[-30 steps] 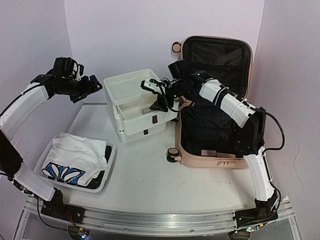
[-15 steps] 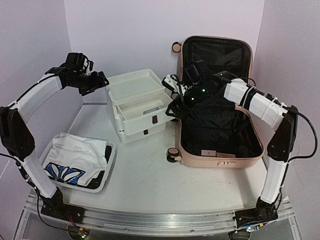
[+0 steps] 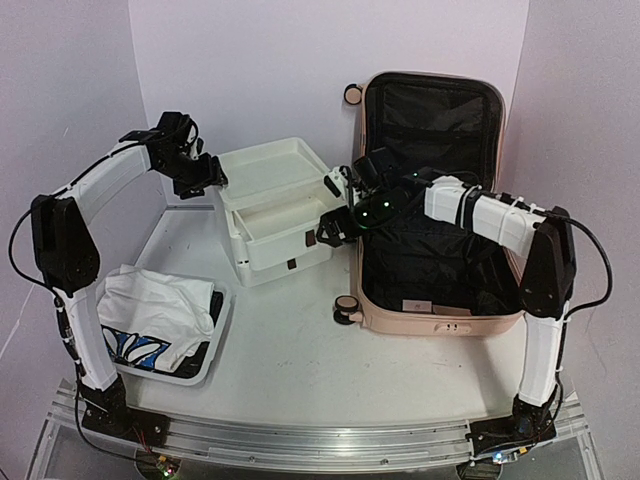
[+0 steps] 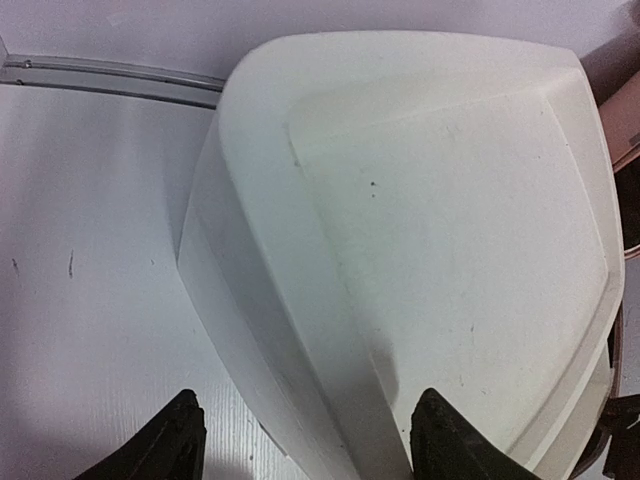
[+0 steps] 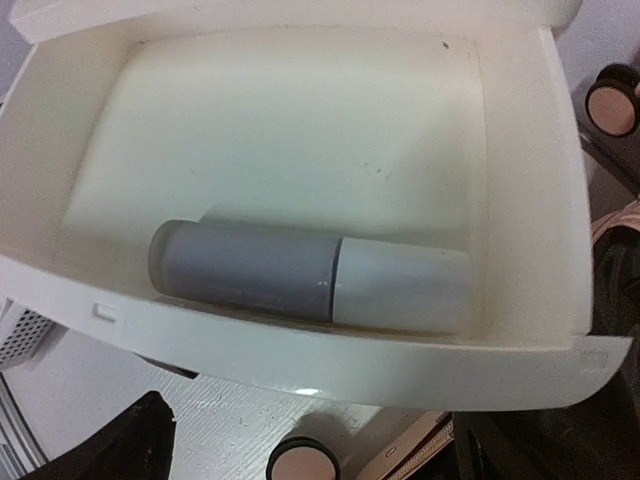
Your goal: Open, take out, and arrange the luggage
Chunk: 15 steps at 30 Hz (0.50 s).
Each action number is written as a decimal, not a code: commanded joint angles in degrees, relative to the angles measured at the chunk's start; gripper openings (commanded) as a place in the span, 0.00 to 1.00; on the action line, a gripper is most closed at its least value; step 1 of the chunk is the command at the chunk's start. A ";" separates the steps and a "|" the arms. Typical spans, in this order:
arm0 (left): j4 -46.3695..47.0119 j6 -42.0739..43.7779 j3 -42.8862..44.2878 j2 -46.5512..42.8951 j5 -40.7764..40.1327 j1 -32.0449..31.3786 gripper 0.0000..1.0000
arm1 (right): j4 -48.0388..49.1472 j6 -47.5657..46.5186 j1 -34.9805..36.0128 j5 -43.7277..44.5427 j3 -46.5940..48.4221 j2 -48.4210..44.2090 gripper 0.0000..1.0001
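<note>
The pale pink luggage (image 3: 420,320) lies open at the right, its lid (image 3: 432,110) upright at the back and black lining showing; its inside looks empty. One of its caster wheels (image 5: 302,462) shows in the right wrist view. My right gripper (image 3: 335,225) is open and empty at the right front corner of the white drawer unit's open drawer (image 3: 285,225), between the drawer and the luggage. In its wrist view (image 5: 310,445) a grey and white cylinder (image 5: 300,270) lies in that drawer. My left gripper (image 3: 207,178) is open and empty, its jaws either side of the left edge of the unit's top (image 4: 430,200).
A white perforated basket (image 3: 222,330) with a white and blue-patterned garment (image 3: 150,310) sits at the near left. The drawer unit stands close against the luggage's left side. Walls close in the back and both sides.
My left gripper has moved right and down to the drawer unit's top left edge. My right gripper has drawn back from over the open drawer to its right front corner.
</note>
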 commanded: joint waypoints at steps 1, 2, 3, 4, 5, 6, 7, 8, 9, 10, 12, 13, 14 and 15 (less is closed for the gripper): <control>-3.71 -2.04 2.17 -0.79 2.24 0.24 0.67 | 13.48 7.66 0.64 4.64 1.24 4.03 0.98; -3.90 -2.31 1.94 -0.59 2.79 0.16 0.65 | 15.16 8.13 0.67 5.24 1.99 5.15 0.98; -4.15 -2.50 1.90 -0.49 3.17 0.12 0.64 | 16.56 8.27 0.73 5.86 3.07 6.37 0.98; -4.43 -2.52 1.82 -0.37 3.49 0.05 0.63 | 17.49 8.51 0.81 6.60 4.36 7.46 0.98; -4.74 -2.53 1.81 -0.30 3.57 0.03 0.62 | 18.45 8.85 0.86 7.40 5.81 8.47 0.98; -5.00 -2.35 1.81 -0.35 3.46 -0.18 0.62 | 19.70 9.24 0.99 8.06 7.55 9.61 0.98; -5.28 -2.13 1.88 -0.35 3.37 -0.23 0.61 | 20.80 9.55 1.12 8.21 8.73 10.58 0.98; -5.44 -2.02 1.82 -0.31 3.25 -0.26 0.61 | 22.21 9.90 1.20 8.23 9.96 11.81 0.98; -5.55 -2.08 1.85 -0.23 3.27 -0.35 0.61 | 23.52 10.29 1.26 8.23 11.12 13.02 0.98; -5.67 -2.09 1.96 -0.26 3.31 -0.40 0.61 | 24.52 10.56 1.22 9.87 12.49 14.24 0.98; -5.89 -2.09 2.55 -0.03 3.53 -0.37 0.61 | 25.06 10.53 1.32 10.46 16.47 17.01 0.98; -5.94 -2.10 2.80 0.06 3.56 -0.40 0.60 | 25.02 10.59 1.35 10.05 18.98 18.65 0.98; -6.07 -1.99 3.13 0.20 3.64 -0.38 0.61 | 24.52 10.72 1.44 9.36 21.10 20.05 0.98; -6.24 -1.67 3.73 0.38 3.79 -0.45 0.62 | 24.09 10.78 1.54 8.93 22.77 20.99 0.98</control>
